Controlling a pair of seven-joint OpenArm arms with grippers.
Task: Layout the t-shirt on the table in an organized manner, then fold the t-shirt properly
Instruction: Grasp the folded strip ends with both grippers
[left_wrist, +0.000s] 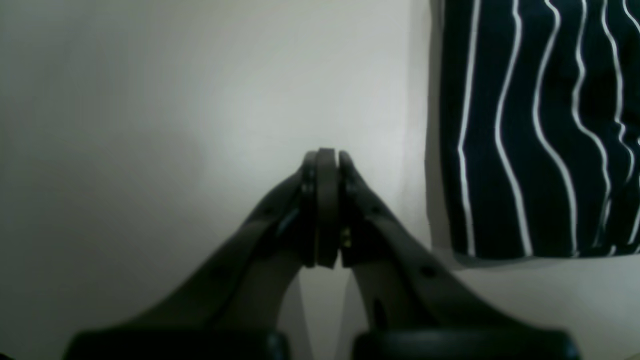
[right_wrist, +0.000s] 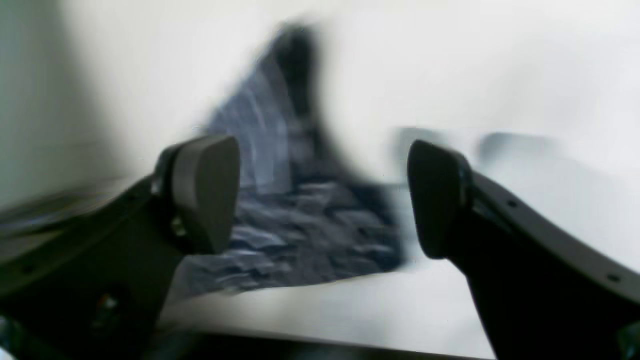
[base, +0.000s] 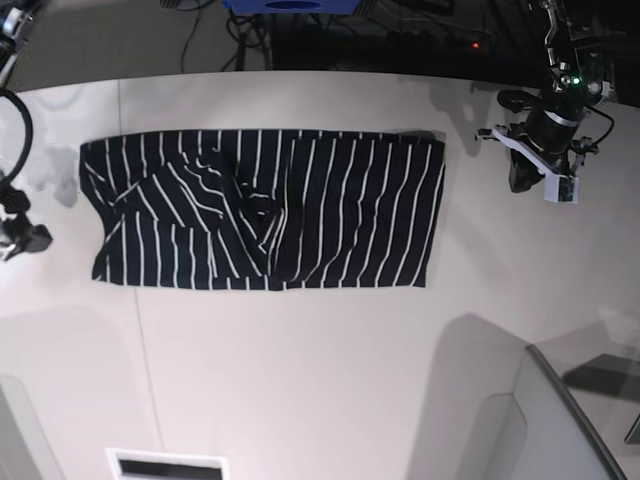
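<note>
In the upper middle of the base frame you've got the t-shirt (base: 265, 208) lying flat on the white desk (base: 330, 370) as a wide rectangle, stripes running top to bottom. The sleeves look folded in over the body on its left half, with a bunched knot of cloth near the centre. The right edge is straight and the lower edge is fairly even.

At the upper right of the base frame, the left tool (base: 545, 180) hangs over bare desk, near the shirt's right edge but clear of it. In the left wrist frame its jaws are pressed flat together at centre (left_wrist: 325, 155), nothing between them, and the striped cloth (left_wrist: 540, 130) fills the upper right, apart from the fingertips.

At the far left edge of the base frame, the right tool (base: 20, 238) sits just off the shirt's left side. In the right wrist frame its jaws are spread wide (right_wrist: 322, 195), one pad (right_wrist: 205, 190) left of centre and the other well to the right, with nothing gripped. That frame is motion-blurred; you can make out rumpled dark cloth (right_wrist: 300, 235) on the desk beyond the gap, with one flap rising toward the top of the frame. Whether that flap is lifted or just lying further off, you can't tell from the blur.
</note>
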